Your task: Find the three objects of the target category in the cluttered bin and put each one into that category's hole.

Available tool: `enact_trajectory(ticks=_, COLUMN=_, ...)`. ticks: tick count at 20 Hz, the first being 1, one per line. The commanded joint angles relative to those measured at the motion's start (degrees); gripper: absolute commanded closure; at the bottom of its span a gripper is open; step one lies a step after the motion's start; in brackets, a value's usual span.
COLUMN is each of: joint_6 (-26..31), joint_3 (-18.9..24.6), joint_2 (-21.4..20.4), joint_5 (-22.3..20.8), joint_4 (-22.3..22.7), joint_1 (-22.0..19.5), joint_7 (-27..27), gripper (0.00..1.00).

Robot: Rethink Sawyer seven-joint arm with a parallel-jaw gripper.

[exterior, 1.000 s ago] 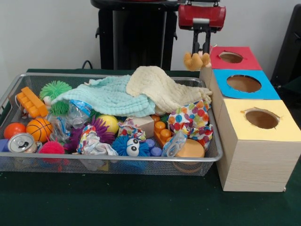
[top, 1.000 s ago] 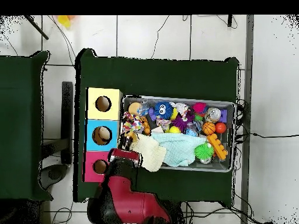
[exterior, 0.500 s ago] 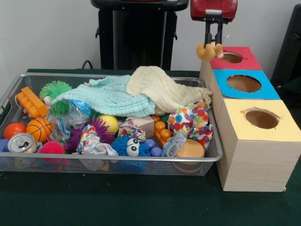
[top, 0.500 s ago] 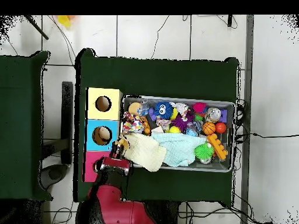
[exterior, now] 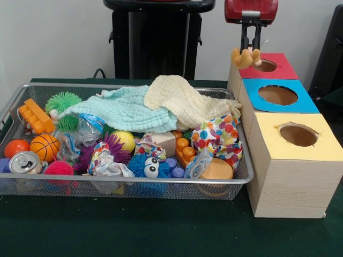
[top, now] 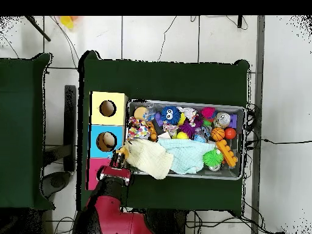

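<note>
— Shifted: pincer [exterior: 251, 49] now nearer the red hole [exterior: 265, 65], away from the bin [exterior: 161, 184], clenched on the tan plush toy [exterior: 246, 57].
— Hangs just beside the rim, not centred?
— Yes. Could catch the edge and tumble onto the worktop [exterior: 161, 230] if released early.

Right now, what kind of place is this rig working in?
Probably a robotics lab: a wire mesh bin of mixed toys, three wooden sorting boxes with coloured holed tops, and cables across a tiled floor.
</note>
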Motion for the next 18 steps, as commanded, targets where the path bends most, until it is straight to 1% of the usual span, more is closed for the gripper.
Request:
enact_trajectory(ticks=1, joint_6=0.05, joint_3=1.14, joint_2=4.27, joint_5=4.72, joint_4=1.46, joint_1=0.81, joint_7=11.4, gripper=1.0)
enact_trajectory(ticks=9, joint_6=-2.4, joint_3=1.25, joint_2=7.94, joint_5=9.19, joint_4=1.47, joint_1=3.69, joint_7=12.75, gripper=1.0)
enact_trajectory(ticks=14, joint_6=-2.72, joint_3=0.92, joint_2=8.62, joint_5=12.96, joint_4=2.39, joint_1=6.54, joint_7=13.34, gripper=1.0)
enact_trajectory(ticks=18, joint_6=-2.41, joint_3=1.01, joint_2=7.65, joint_5=14.15, joint_4=3.87, joint_1=8.11, joint_7=13.78, gripper=1.0)
